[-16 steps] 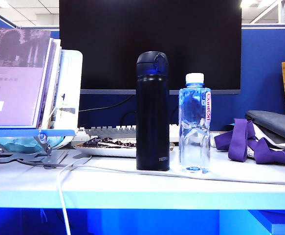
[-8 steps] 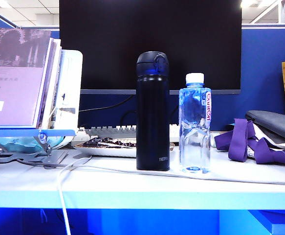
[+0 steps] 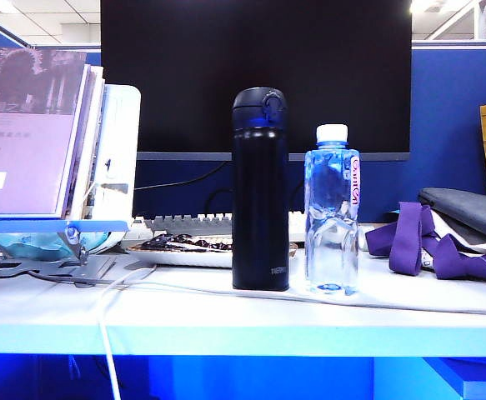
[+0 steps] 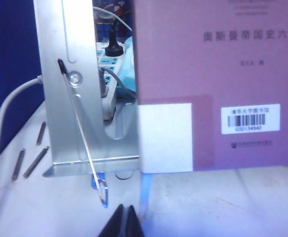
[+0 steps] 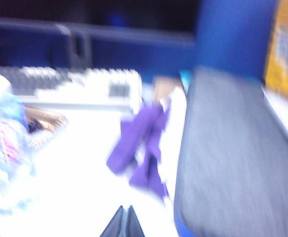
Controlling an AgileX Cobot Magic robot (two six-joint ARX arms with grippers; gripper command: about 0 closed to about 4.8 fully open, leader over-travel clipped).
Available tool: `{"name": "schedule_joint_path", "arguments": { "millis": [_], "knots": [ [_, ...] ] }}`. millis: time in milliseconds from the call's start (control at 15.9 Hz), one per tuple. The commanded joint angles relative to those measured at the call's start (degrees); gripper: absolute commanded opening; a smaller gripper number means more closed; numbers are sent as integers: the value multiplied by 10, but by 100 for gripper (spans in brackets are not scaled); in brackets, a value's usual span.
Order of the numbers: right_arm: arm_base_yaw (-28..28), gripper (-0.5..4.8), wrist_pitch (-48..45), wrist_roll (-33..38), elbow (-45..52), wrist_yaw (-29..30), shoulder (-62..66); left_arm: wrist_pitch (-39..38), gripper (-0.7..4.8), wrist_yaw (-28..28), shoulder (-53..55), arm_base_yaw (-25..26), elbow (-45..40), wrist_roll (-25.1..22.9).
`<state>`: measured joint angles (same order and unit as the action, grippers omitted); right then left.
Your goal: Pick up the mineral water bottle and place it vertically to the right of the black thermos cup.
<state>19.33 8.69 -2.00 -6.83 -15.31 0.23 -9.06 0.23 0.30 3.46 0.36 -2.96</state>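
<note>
The mineral water bottle, clear bluish with a white cap, stands upright on the white table just right of the black thermos cup, with a narrow gap between them. Neither gripper shows in the exterior view. In the blurred right wrist view the bottle appears at one edge, well away from my right gripper, which is shut and empty over the table. My left gripper is shut and empty in front of a metal book stand.
A black monitor and a keyboard stand behind the bottles. A purple book sits on the stand at left. A purple strap and grey cloth lie at right. A white cable crosses the table.
The exterior view is unchanged; bottle and thermos have not moved.
</note>
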Motion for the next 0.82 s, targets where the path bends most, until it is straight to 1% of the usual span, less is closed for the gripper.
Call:
{"name": "schedule_joint_path", "arguments": {
  "millis": [63, 189, 379, 442, 631, 757, 820],
  "knots": [
    [-43, 13, 5, 23, 19, 31, -1, -7, -3, 0, -2, 1, 0, 0],
    [-79, 13, 7, 33, 36, 73, -1, -7, -3, 0, -2, 1, 0, 0],
    [-124, 13, 59, 40, 49, 127, 1, -6, -3, 0, -2, 1, 0, 0],
    [-133, 12, 54, 40, 50, 142, 2, -6, -3, 0, -2, 1, 0, 0],
    [-148, 8, 54, 40, 50, 132, 2, -7, -3, 0, -2, 1, 0, 0],
    [-157, 8, 52, 40, 50, 98, 2, -7, -3, 0, -2, 1, 0, 0],
    [-159, 8, 52, 40, 50, 99, 2, -7, -3, 0, -2, 1, 0, 0]
  ]
}}
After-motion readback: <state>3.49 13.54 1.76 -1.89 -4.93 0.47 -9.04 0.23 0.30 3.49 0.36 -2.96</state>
